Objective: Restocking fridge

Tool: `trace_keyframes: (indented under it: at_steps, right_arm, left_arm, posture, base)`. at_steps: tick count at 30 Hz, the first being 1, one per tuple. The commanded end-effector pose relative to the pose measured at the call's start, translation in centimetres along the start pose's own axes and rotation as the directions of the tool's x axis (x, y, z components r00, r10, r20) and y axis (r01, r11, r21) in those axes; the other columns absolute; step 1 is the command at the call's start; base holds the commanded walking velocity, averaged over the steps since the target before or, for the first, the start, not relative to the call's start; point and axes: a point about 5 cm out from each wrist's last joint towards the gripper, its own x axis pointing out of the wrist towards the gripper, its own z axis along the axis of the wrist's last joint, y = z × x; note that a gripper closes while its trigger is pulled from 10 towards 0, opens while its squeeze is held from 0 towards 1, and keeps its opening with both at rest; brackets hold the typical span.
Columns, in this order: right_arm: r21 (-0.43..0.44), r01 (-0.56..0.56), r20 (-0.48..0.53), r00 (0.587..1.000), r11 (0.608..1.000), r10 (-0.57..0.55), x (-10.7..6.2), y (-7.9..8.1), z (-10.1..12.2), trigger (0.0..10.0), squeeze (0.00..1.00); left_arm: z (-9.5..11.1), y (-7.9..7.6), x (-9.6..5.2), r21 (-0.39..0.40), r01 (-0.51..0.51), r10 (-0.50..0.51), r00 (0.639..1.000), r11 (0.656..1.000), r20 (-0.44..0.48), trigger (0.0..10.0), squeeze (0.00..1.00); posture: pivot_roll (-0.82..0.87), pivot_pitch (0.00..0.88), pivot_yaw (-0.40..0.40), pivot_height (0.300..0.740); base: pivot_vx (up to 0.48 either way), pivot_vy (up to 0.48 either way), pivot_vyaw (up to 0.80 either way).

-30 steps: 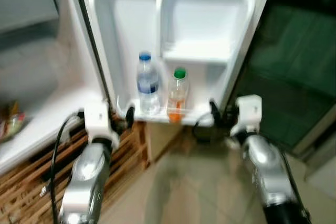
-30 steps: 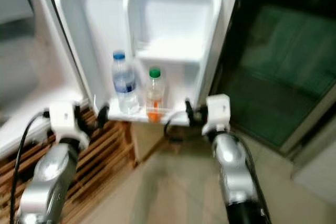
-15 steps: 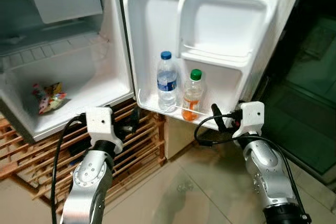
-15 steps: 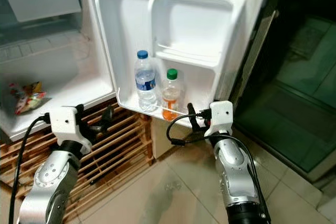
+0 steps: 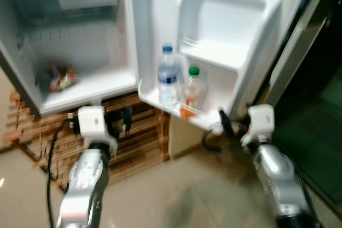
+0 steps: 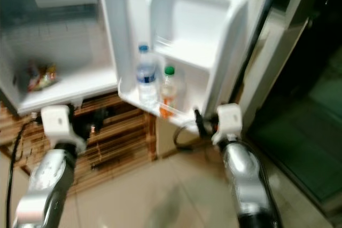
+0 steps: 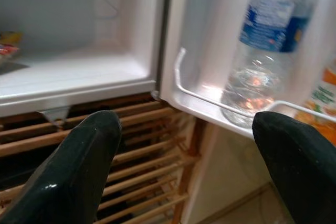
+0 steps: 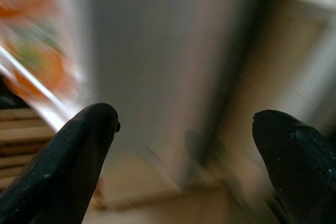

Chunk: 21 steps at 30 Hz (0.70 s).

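Observation:
The small fridge stands open, its white door (image 5: 224, 20) swung toward me. On the door's bottom shelf (image 5: 176, 108) stand a clear water bottle (image 5: 167, 76) with a blue cap and an orange drink bottle (image 5: 189, 90) with a green cap. A colourful snack packet (image 5: 60, 76) lies inside the fridge compartment (image 5: 91, 86). My left gripper (image 5: 124, 121) is open and empty, low in front of the wooden rack, pointing at the shelf's left corner. My right gripper (image 5: 231, 124) is open and empty beside the door's lower right edge. The water bottle (image 7: 265, 51) shows in the upper right of the left wrist view.
A slatted wooden rack (image 5: 136, 140) sits under the fridge. Tiled floor (image 5: 181, 196) spreads in front. A dark glass surface (image 5: 320, 105) lies to the right, past a pale door frame (image 5: 296, 41).
The whole picture has shifted and blurred, so the camera moved. Both grippers stay open and empty, but the left one has moved left, away from the door shelf.

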Motion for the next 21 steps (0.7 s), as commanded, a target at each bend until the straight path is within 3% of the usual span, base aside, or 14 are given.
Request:
trace_keyframes:
  at_steps: [1, 2, 5, 6, 7, 8, 9, 11, 13, 14, 18, 19, 21]
  right_arm:
    - [0.022, -0.027, -0.039, 0.999, 0.999, 0.028, -0.5, -0.5, -1.0, 10.0, 0.00]
    - [0.022, -0.027, -0.039, 0.999, 0.999, 0.028, -0.5, -0.5, -1.0, 10.0, 0.00]
    - [0.057, -0.147, -0.173, 0.973, 0.988, 0.154, -1.8, -0.7, -3.4, 10.0, 0.00]
    - [0.022, -0.122, -0.235, 0.964, 0.992, 0.123, -2.2, -1.7, -4.5, 10.0, 0.00]
    - [-0.114, 0.021, -0.308, 0.950, 0.993, -0.055, -2.3, -4.5, -5.4, 10.0, 0.00]
    - [-0.114, 0.021, -0.308, 0.950, 0.993, -0.055, -2.3, -4.5, -5.4, 10.0, 0.00]
    - [-0.164, 0.076, -0.315, 0.941, 0.984, -0.125, -2.2, -5.4, -5.5, 10.0, 0.00]
    - [-0.264, 0.265, -0.258, 0.907, 0.927, -0.333, -1.4, -8.1, -4.1, 10.0, 0.00]
    - [-0.337, 0.378, -0.185, 0.871, 0.862, -0.455, -0.5, -9.7, -2.4, 10.0, 0.00]
    - [-0.376, 0.425, -0.082, 0.870, 0.823, -0.486, 1.0, -9.8, -0.1, 10.0, 0.00]
    - [-0.373, 0.442, -0.004, 0.878, 0.816, -0.478, 2.3, -9.4, 1.9, 10.0, 0.00]
    - [-0.351, 0.432, 0.021, 0.891, 0.831, -0.454, 3.0, -9.0, 2.6, 10.0, 0.00]
    - [-0.269, 0.381, 0.048, 0.923, 0.885, -0.382, 4.2, -7.4, 3.4, 10.0, 0.00]
  left_arm:
    - [0.5, 1.0, 0.5, -0.004, -0.033, 0.033, 0.999, 0.999, 0.005, 10.0, 0.00]
    - [0.5, 1.0, 0.5, -0.004, -0.033, 0.033, 0.999, 0.999, 0.005, 10.0, 0.00]
    - [0.5, 1.1, 0.6, -0.011, -0.035, 0.035, 0.999, 0.999, 0.004, 10.0, 0.00]
    - [0.3, 1.1, 0.7, -0.008, -0.032, 0.032, 1.000, 0.999, -0.002, 10.0, 0.00]
    - [-0.3, 1.3, 1.0, 0.015, -0.031, 0.031, 0.999, 0.999, -0.033, 10.0, 0.00]
    - [-0.3, 1.3, 1.0, 0.015, -0.031, 0.031, 0.999, 0.999, -0.033, 10.0, 0.00]
    - [-0.6, 1.3, 1.1, 0.020, -0.030, 0.031, 0.998, 0.999, -0.046, 10.0, 0.00]
    - [-2.7, 2.0, 1.6, 0.075, -0.036, 0.047, 0.987, 0.997, -0.152, 10.0, 0.00]
    - [-4.9, 2.3, 1.9, 0.118, -0.005, 0.037, 0.961, 0.993, -0.273, 10.0, 0.00]
    - [-7.1, 3.0, 1.9, 0.170, 0.007, 0.062, 0.916, 0.985, -0.397, 10.0, 0.00]
    - [-7.8, 3.4, 2.1, 0.177, 0.009, 0.069, 0.901, 0.984, -0.429, 10.0, 0.00]
    - [-7.4, 3.2, 2.4, 0.167, 0.016, 0.054, 0.913, 0.986, -0.404, 10.0, 0.00]
    - [-4.8, 2.3, 3.4, 0.104, 0.013, 0.014, 0.968, 0.994, -0.252, 10.0, 0.00]
  posture:
    - [-0.14, 0.000, 0.005, 0.740]
    - [-0.14, 0.000, 0.005, 0.740]
    - [-0.15, 0.000, 0.013, 0.740]
    - [-0.15, 0.000, 0.015, 0.740]
    - [-0.15, 0.000, 0.018, 0.740]
    - [-0.15, 0.000, 0.018, 0.740]
    - [-0.16, 0.000, 0.019, 0.740]
    - [-0.16, 0.000, 0.023, 0.740]
    - [-0.16, 0.000, 0.024, 0.740]
    - [-0.16, 0.000, 0.026, 0.740]
    - [-0.16, 0.000, 0.025, 0.740]
    - [-0.16, 0.000, 0.019, 0.740]
    - [-0.15, 0.000, 0.018, 0.740]
  base:
    - [0.000, 0.000, 0.00]
    - [0.000, 0.000, 0.00]
    - [0.000, 0.000, 0.00]
    - [0.000, 0.000, 0.00]
    - [0.000, 0.000, 0.00]
    - [0.000, 0.000, 0.00]
    - [0.000, 0.000, 0.00]
    - [0.000, 0.000, 0.00]
    - [0.000, 0.000, 0.00]
    - [0.000, 0.000, 0.00]
    - [0.000, 0.000, 0.00]
    - [0.000, 0.000, 0.00]
    - [0.000, 0.000, 0.00]
